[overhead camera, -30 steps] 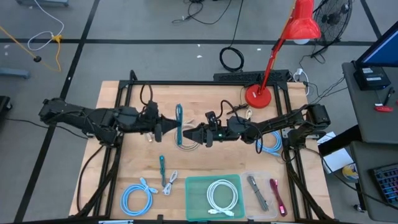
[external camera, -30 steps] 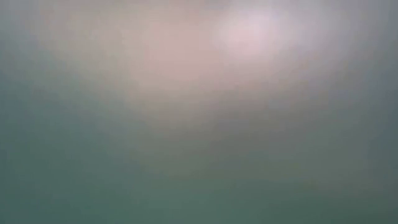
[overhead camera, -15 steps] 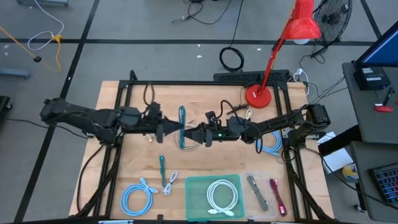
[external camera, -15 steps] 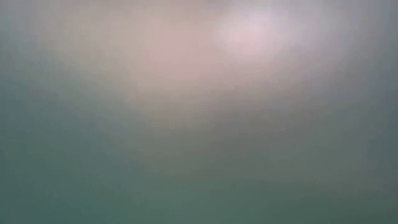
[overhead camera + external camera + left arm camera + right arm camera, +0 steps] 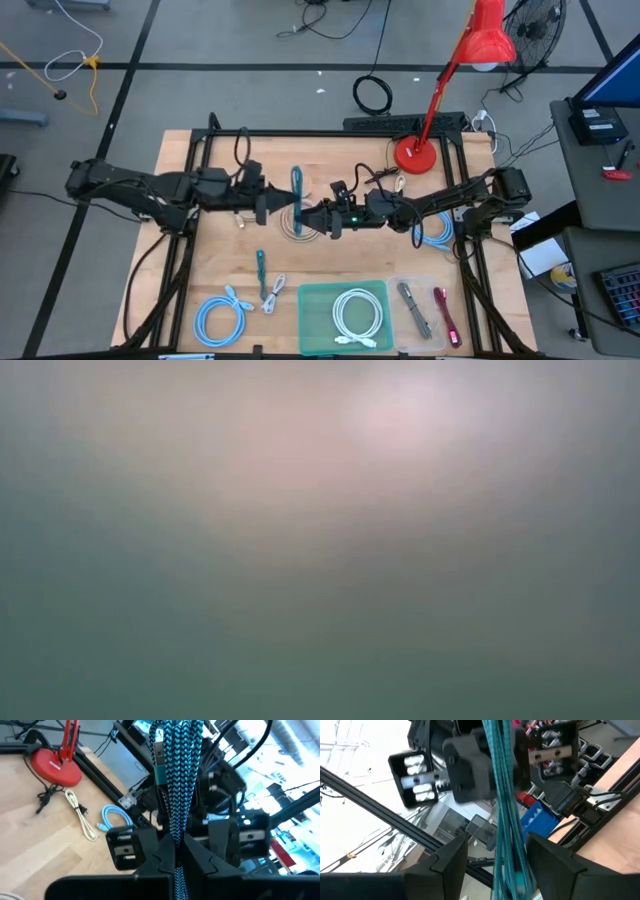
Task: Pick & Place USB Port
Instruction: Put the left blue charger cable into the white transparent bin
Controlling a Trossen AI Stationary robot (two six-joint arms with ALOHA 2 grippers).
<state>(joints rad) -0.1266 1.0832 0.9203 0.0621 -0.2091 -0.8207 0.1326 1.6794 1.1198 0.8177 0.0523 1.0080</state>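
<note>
Cable first: a teal braided cable [image 5: 296, 192] hangs bunched up in the air over the middle of the wooden table [image 5: 190, 280]. The left gripper [image 5: 277, 204] pinches it tight near its middle (the left wrist view [image 5: 175, 795] shows the braid running down between the two closed fingers). The right gripper [image 5: 312, 215] faces it from the other side, very close. In the right wrist view the cable [image 5: 506, 820] hangs between its two fingers, which stand apart and do not look like they touch it, though that picture is hard to read.

This looks like a hand-over step, one arm passing the cable to the other. Next, the right fingers would need to close on the braid before the left ones let go, or the cable will drop.

Near the front edge sits a green tray [image 5: 312, 300] with a white cable [image 5: 356, 315] in it. A red lamp [image 5: 440, 100] stands at the back. The low view shows only blur.
</note>
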